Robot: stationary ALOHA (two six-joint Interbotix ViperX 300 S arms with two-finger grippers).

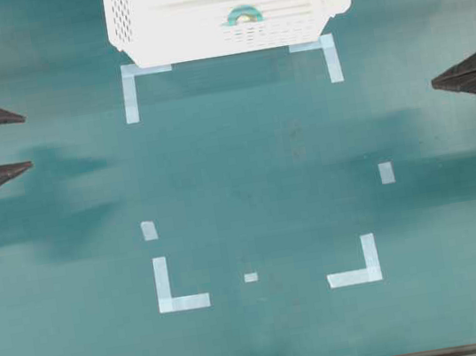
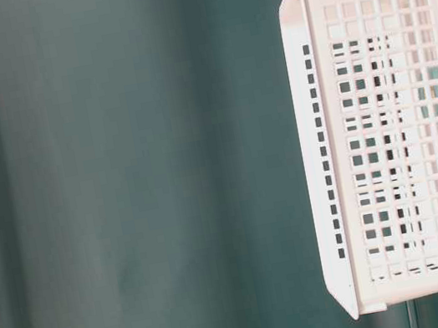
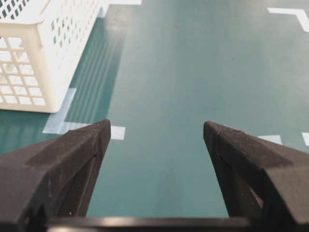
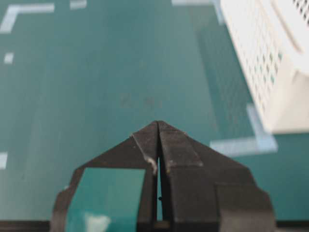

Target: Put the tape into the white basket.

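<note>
**Both tools empty at the frame edges, tape lying in the basket**

The left tool (image 1: 8,141) sits at the left edge of the overhead view with its two black fingers spread wide and nothing between them; in its own wrist view bare green counter shows in the broad gap. The right tool (image 1: 439,82) sits at the right edge of the overhead view, its black jaws pressed together to a single point and gripping nothing; its wrist view shows the tips meeting along a thin seam.

The small turquoise ring-shaped roll of tape (image 1: 243,16) with a pale core lies on the ribbed bottom of the large rectangular white plastic basket (image 1: 120,21), toward the right of the basket's middle and close to its near wall. The roll is partly cut off by that wall, so only its upper arc shows.

The basket stands at the top centre of the overhead view, well apart from both tools. Just below it, two pale-blue L-shaped corner marks (image 1: 129,91) lie flat on the dark green counter (image 1: 253,158), with two more L marks and a few short pale strips lower in the frame.
</note>
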